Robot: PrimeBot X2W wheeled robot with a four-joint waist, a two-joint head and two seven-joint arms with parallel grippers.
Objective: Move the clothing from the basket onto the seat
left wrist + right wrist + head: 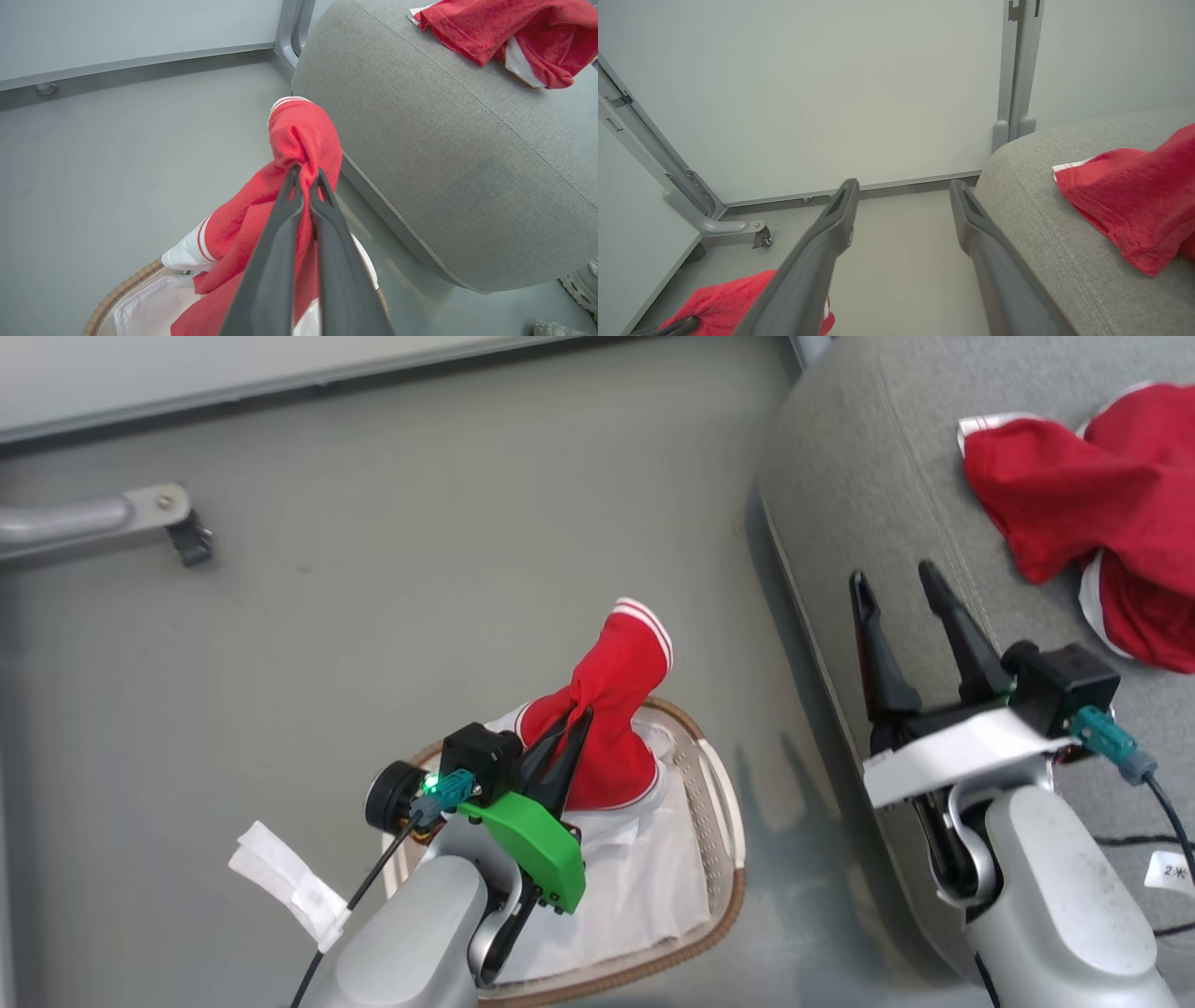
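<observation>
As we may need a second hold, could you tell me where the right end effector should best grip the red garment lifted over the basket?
Probably the striped cuff of the red garment, approached from the seat side: it stands free above the shut left end effector, while the rest drapes into the basket.

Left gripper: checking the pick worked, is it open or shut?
Shut on the garment: the left gripper pinches a fold of red cloth above the basket.

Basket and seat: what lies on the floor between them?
Only bare grey floor separates the basket from the seat, as the head view shows.
</observation>
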